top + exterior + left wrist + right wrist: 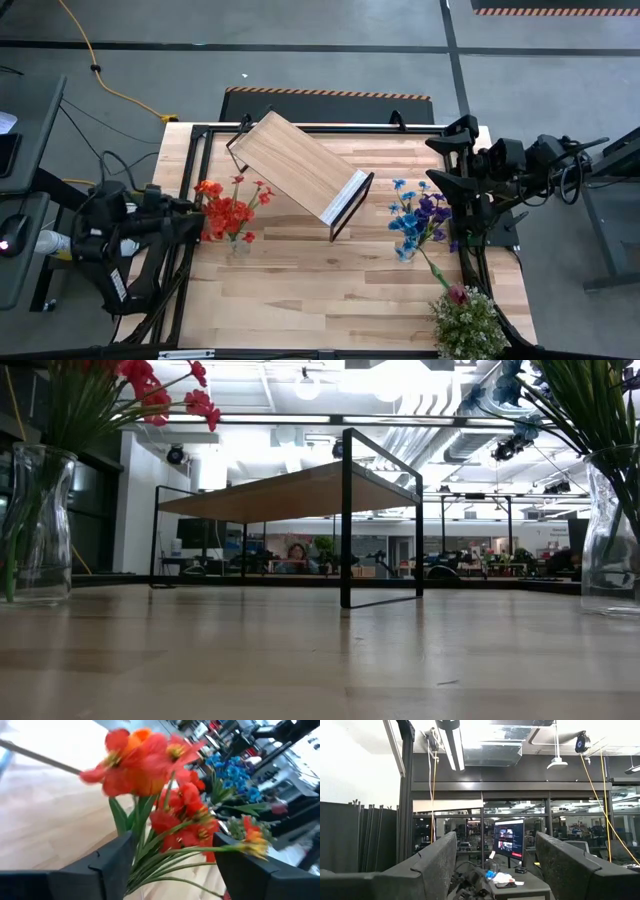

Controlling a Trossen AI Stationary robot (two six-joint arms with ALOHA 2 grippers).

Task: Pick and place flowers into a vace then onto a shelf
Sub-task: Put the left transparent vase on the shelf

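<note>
Red sprays and an orange tulip [230,213] stand with their stems in a clear glass vase [35,525] on the table's left part. My left gripper [198,212] is open beside them. In its wrist view its fingers [174,840] stand on either side of the green stems [150,855]; whether they touch, I cannot tell. Blue and purple blooms [415,222] stand in a second glass vase [610,530] on the right. A dark pink rose [457,293] shows near it on a long stem. The wooden shelf [300,165] stands on its black legs at the centre. My right gripper [495,837] is open, raised at the right edge [447,162].
A bushy green plant with whitish blossoms [468,325] sits at the table's near right corner. The shelf [290,490] stands slantwise between the two vases. Bare wood [330,290] stretches along the near side. A black frame [300,128] runs along the table's far edge.
</note>
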